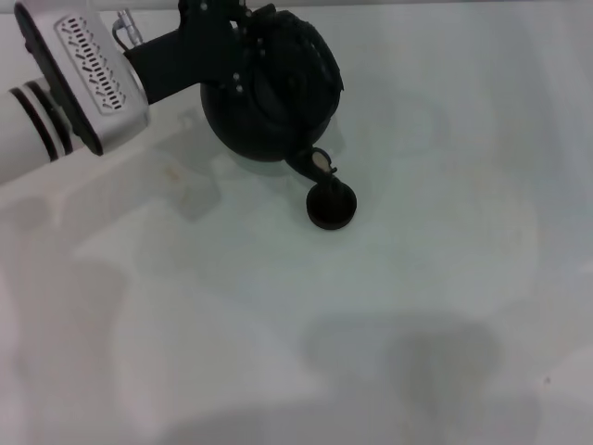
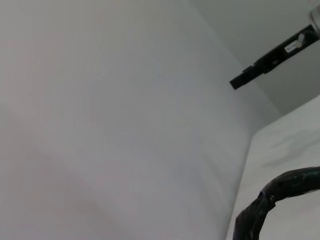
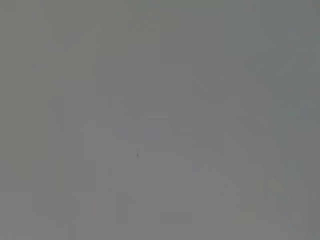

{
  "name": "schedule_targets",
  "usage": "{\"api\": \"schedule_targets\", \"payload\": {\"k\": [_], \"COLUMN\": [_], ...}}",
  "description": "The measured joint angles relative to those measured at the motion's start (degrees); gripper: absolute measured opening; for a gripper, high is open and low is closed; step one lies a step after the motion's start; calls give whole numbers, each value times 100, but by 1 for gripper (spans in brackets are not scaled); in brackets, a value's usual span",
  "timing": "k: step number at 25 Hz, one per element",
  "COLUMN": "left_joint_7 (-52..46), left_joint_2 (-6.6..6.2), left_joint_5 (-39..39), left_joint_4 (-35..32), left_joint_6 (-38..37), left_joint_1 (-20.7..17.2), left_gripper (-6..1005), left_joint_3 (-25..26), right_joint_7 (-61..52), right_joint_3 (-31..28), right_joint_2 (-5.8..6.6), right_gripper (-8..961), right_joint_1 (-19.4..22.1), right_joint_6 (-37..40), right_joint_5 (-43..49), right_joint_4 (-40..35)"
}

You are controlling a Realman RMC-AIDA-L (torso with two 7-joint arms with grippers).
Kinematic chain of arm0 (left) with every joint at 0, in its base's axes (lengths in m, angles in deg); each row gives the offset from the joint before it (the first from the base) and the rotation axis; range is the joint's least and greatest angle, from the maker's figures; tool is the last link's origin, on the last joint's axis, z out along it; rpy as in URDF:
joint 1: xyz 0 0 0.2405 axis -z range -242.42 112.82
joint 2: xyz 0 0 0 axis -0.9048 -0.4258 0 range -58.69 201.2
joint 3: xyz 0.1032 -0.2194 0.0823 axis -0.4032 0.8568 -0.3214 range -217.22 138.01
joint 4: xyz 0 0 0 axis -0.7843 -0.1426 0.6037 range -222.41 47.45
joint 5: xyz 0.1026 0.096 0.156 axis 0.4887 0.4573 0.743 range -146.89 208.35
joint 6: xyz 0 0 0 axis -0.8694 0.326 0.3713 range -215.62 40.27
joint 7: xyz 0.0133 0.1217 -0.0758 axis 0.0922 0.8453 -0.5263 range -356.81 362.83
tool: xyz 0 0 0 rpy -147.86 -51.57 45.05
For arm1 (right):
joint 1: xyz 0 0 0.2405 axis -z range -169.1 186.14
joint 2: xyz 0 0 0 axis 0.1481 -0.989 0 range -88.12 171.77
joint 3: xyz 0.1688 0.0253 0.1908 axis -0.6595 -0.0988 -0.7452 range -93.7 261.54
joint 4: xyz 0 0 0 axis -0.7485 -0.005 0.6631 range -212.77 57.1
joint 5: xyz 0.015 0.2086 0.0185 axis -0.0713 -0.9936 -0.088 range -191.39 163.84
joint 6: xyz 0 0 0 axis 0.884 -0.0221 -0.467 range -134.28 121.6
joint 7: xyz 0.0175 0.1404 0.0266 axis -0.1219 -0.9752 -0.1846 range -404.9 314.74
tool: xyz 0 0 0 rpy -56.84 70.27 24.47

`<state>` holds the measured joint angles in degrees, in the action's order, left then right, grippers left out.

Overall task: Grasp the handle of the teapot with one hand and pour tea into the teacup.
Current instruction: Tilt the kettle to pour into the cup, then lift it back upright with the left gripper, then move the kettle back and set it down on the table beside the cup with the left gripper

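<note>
The matte black teapot is at the back left of the white table, tilted with its short spout down over the tiny black teacup. My left gripper comes in from the left and is shut on the arched handle at the pot's top. A piece of the dark wrapped handle also shows in the left wrist view. The spout's mouth is just above the cup's rim. The right gripper is out of view; its wrist view shows only plain grey surface.
The white table spreads to the right and front of the cup. My left arm's silver and white forearm covers the back left corner. A dark bar shows far off in the left wrist view.
</note>
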<state>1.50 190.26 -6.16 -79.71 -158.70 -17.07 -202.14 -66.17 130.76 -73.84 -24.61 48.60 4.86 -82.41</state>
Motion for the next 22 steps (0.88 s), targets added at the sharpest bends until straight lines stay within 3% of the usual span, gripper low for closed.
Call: {"api": "schedule_targets", "payload": {"k": [13,22], "left_joint_7": [93,1037], "left_joint_2": [0,7], "left_joint_5": [-873,-2572], "left_joint_4": [-614,-1783], "left_joint_6": [-114,-147], "left_joint_1": [-534,-1352], "left_gripper": [97,98], "left_joint_3": [27,43], "right_joint_7": [14,31], "right_joint_3": [0,16], "right_joint_2": [9,9], "right_gripper": [835,835], "right_joint_1": [-10,-24], "right_joint_6": [-6,-9], "right_joint_5": [0,1], "right_joint_4": [0,-8]}}
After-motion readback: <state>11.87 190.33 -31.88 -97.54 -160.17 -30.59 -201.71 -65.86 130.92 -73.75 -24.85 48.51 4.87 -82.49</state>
